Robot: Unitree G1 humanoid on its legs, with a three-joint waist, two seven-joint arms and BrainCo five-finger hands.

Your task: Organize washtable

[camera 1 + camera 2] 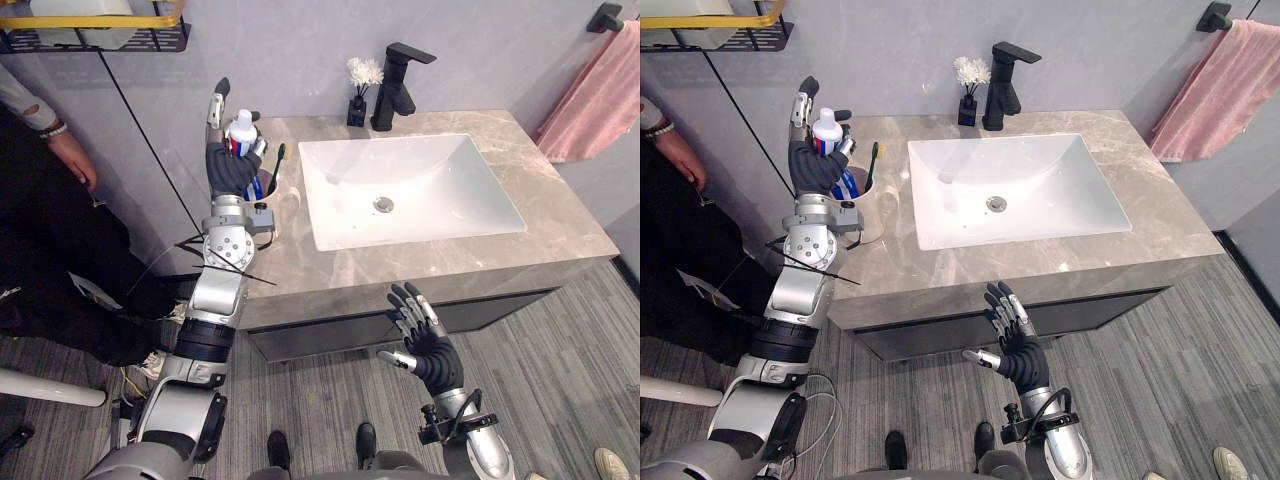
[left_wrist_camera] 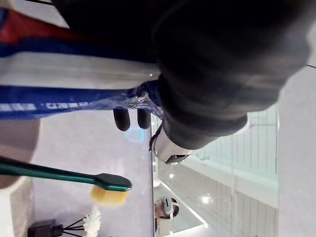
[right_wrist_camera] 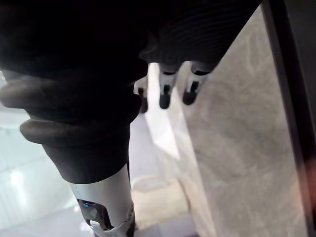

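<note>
A toothpaste tube (image 1: 240,128) with a white cap and red and blue body stands upright in a pale cup (image 1: 872,208) at the left end of the stone countertop (image 1: 420,260). My left hand (image 1: 230,170) is open beside the tube, with one finger pointing straight up. In the left wrist view the tube (image 2: 64,96) lies against the palm. A green toothbrush (image 1: 277,160) with yellow bristles (image 2: 111,195) leans in the same cup. My right hand (image 1: 425,340) hangs open in front of the cabinet, below the counter's front edge, holding nothing.
A white sink basin (image 1: 400,185) fills the counter's middle, with a black faucet (image 1: 395,90) and a small black vase of white flowers (image 1: 360,90) behind it. A pink towel (image 1: 600,95) hangs at the right. A person (image 1: 60,140) stands at the left under a wire shelf (image 1: 90,30).
</note>
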